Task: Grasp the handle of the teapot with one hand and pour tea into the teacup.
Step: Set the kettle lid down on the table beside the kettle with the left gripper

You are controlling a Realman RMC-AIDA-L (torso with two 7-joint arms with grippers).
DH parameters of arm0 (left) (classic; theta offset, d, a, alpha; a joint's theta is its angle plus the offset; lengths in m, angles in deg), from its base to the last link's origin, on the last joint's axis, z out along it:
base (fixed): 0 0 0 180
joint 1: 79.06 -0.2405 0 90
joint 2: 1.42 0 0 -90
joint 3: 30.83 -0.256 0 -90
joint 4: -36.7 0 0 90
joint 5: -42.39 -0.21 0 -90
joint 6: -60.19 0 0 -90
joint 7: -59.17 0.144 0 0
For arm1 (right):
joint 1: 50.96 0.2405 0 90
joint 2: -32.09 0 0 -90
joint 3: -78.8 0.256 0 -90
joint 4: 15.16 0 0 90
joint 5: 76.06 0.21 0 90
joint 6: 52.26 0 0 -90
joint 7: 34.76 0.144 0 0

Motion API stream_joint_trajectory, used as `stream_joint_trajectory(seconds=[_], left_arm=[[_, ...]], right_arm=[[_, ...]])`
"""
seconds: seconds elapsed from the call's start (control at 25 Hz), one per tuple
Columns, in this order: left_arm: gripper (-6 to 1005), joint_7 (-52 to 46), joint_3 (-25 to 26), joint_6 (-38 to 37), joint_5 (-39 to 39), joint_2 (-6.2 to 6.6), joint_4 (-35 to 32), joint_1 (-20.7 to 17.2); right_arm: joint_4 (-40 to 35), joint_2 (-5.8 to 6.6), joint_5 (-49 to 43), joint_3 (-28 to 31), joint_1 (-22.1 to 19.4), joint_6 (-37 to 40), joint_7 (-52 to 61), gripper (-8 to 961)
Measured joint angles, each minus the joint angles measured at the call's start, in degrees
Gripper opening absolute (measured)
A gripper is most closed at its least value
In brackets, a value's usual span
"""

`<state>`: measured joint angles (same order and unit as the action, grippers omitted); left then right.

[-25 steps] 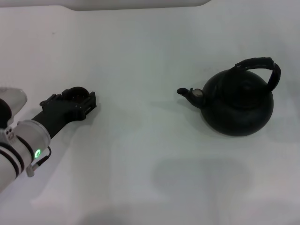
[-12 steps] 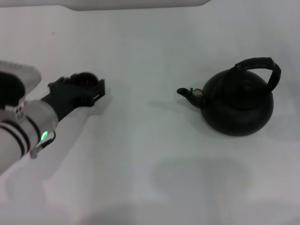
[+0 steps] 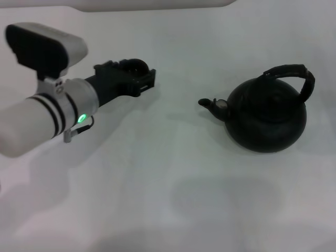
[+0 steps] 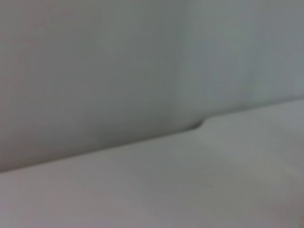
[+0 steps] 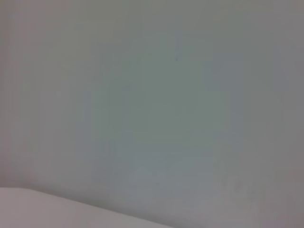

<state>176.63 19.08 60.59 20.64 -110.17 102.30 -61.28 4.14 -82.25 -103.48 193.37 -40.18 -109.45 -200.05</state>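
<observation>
One teapot (image 3: 268, 115) with one handle (image 3: 294, 75), one teacup (image 3: 134, 67), one left gripper (image 3: 137, 79) in view

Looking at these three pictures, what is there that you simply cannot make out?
- Teacup: in the head view the left gripper is around it and covers most of it, so whether anything is inside is hidden.
- Teapot: its far side and contents are out of sight; the handle shows clearly.
- Right gripper: in no view.
- Both wrist views: only blank pale surfaces.
</observation>
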Motion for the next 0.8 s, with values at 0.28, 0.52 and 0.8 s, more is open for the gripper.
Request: stream_joint_trajectory(seconds=[0.28,0.52,0.8], left_arm=[[717,-7.28,-6.45,6.64,4.53,0.45,-10.50,10.40],[717,-13.88,-6.36,18.78,1.26,0.04,-16.51,13.23],[716,-30.18,-1.80,30.16,-19.38,0.18,-18.78,13.61]], right_arm=[[0.00,-0.01,0.00,0.31,0.06,0.09,-0.10,793],[-0.04,0.00,0.00,0.39,0.15,0.19,-0.12,793],[-0.06,0.08,0.00,0.40,0.28,0.20,-0.21,793]])
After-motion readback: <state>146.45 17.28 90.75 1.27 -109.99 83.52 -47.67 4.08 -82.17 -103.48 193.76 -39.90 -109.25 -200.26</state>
